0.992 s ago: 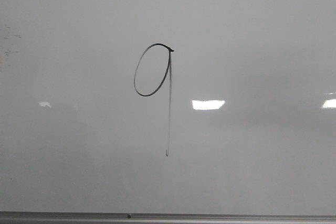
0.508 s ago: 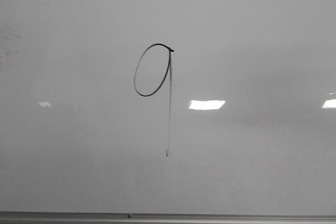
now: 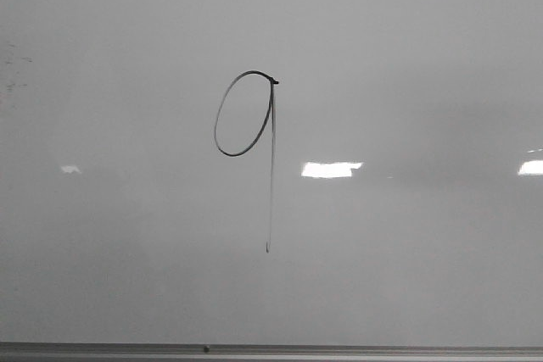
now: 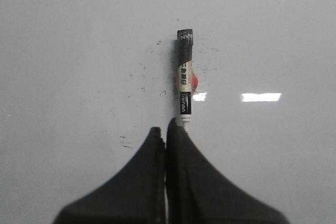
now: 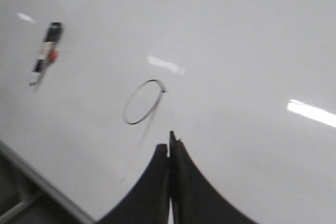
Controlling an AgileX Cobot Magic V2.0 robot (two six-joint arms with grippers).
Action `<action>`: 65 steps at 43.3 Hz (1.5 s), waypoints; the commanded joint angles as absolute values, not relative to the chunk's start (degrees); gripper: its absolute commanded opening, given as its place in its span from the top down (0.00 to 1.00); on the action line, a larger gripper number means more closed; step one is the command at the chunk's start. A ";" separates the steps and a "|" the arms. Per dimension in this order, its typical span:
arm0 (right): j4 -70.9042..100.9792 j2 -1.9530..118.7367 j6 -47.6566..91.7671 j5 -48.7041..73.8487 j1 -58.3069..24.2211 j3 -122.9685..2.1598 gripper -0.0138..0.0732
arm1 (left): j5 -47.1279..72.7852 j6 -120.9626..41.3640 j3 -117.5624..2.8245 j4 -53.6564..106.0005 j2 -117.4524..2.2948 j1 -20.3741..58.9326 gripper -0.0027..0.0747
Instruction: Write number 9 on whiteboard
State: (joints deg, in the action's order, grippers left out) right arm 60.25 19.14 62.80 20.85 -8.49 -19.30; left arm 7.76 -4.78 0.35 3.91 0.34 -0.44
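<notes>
- Shiny whiteboard fills every view.
- Left gripper is pressed shut, holding nothing; a marker lies on the board just past its tips.
- Right gripper is shut too, empty.
- Number 9 sits mid-board, near the right gripper.

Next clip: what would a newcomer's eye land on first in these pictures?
First, the number 9, a thin black oval loop with a long, fainter tail, drawn near the middle of the pale glossy whiteboard in the front view. Next, the marker lying on the board just beyond the left gripper, whose fingers are pressed together and holding nothing. The right gripper is likewise shut and empty, just short of the 9's loop.
</notes>
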 commanded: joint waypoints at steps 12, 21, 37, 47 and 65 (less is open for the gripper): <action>16.17 15.04 17.19 5.99 -2.95 -17.52 0.92 | 3.03 -4.13 0.48 3.93 1.38 -0.57 0.99; 4.67 10.12 0.96 5.99 2.06 -11.58 0.92 | 3.03 -4.13 0.48 3.93 1.38 -0.57 0.99; 3.66 -1.66 1.07 5.88 3.45 0.17 0.92 | 3.03 -4.13 0.48 3.93 1.38 -0.57 0.99; 3.66 -1.68 1.07 6.17 3.51 1.41 0.92 | 3.03 -4.13 0.48 3.93 1.38 -0.57 0.99; 3.66 -1.63 1.07 6.28 3.51 1.36 0.92 | 3.03 -4.13 0.48 3.93 1.38 -0.57 0.99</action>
